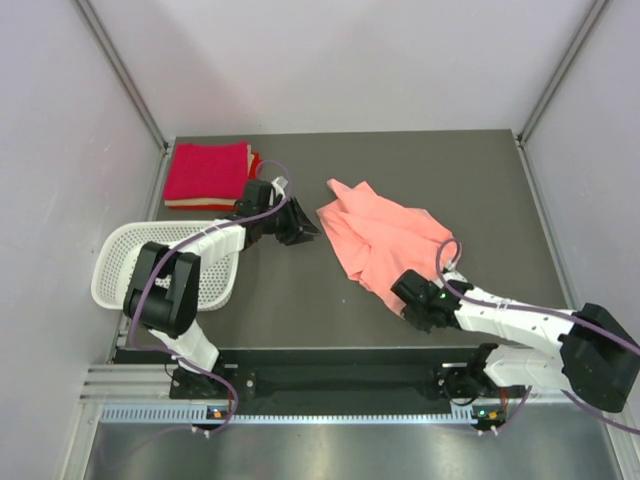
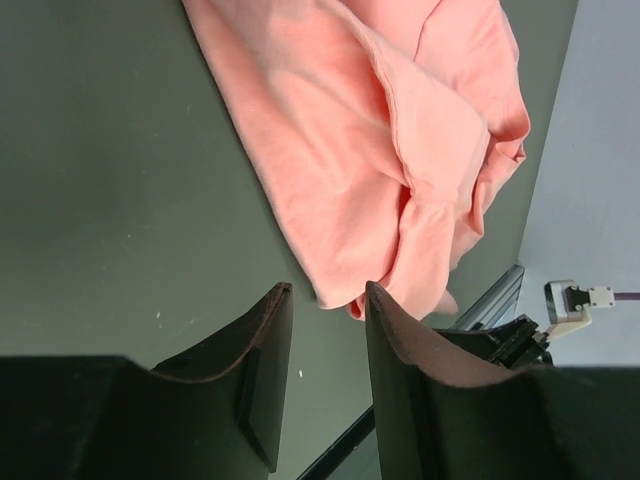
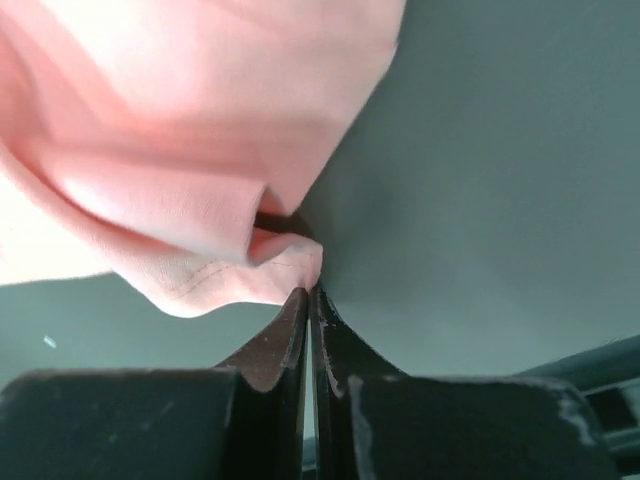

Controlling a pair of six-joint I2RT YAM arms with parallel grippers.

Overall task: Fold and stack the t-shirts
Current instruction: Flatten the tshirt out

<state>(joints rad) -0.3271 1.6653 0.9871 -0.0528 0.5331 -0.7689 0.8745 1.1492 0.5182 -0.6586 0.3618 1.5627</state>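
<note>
Dark grey tabletop (image 1: 300,320) boxed in by pale walls, so that's the setting. Starting at the right tool (image 3: 308,292): its two fingers are pressed flat together with no gap showing. The hem of the salmon-pink t-shirt (image 1: 385,235) sits right against the tips, curled into a little fold. Honestly I can't tell from the wrist view whether any cloth is actually caught between them or just touching. From that tool the shirt spreads away ahead of it in a crumpled, half-bunched heap, with loose folds running up the middle. The left tool (image 2: 327,290) comes at the same shirt from the opposite side. Its fingers stand apart with nothing between them, hanging over bare tabletop with the nearest edge of the shirt just past the tips. The right arm's mount shows way beyond that in its wrist view. Back behind the left tool, close to its wrist, there's a stack of folded crimson t-shirts (image 1: 207,172) squared up in the corner, with a lighter layer peeking out underneath. Further back along that arm, by its elbow, a white perforated basket (image 1: 120,270) sits at the tabletop's edge.
</note>
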